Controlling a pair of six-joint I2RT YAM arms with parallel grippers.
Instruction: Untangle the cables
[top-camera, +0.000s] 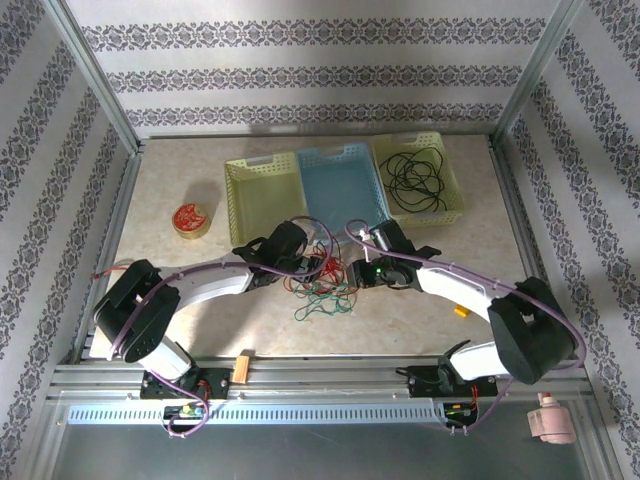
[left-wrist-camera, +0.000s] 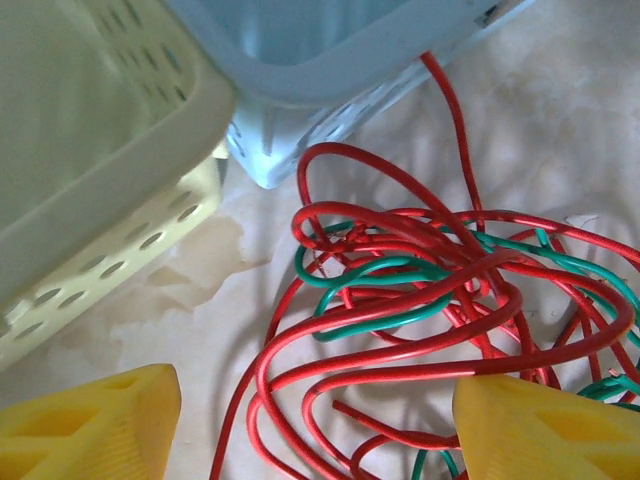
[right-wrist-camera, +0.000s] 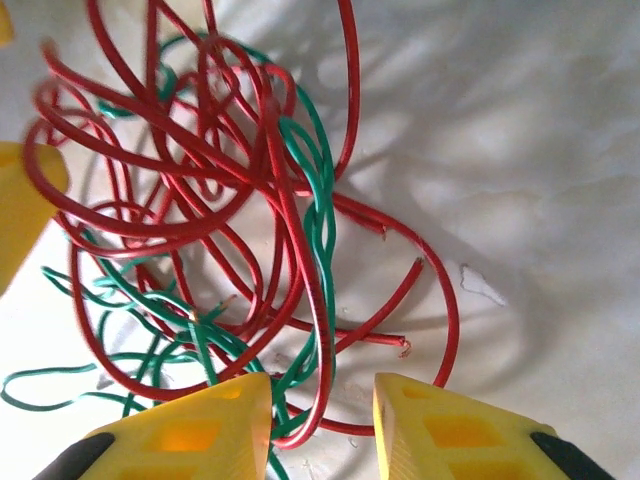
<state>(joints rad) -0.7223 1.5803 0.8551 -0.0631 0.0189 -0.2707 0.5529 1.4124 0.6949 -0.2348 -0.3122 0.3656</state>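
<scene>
Tangle of thin red and green cables (top-camera: 322, 292), mid-table; left gripper (left-wrist-camera: 320, 430) gapes above, right gripper (right-wrist-camera: 320, 420) narrowly parted astride one loop, likely for pulling.

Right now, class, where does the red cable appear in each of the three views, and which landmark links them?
Top external: red cable at picture centre, just below the blue basket.
Left wrist: red cable across centre and right, below the blue basket's corner.
Right wrist: red cable across upper left and centre.
Shared landmark: the green cable twisted through it.
</scene>
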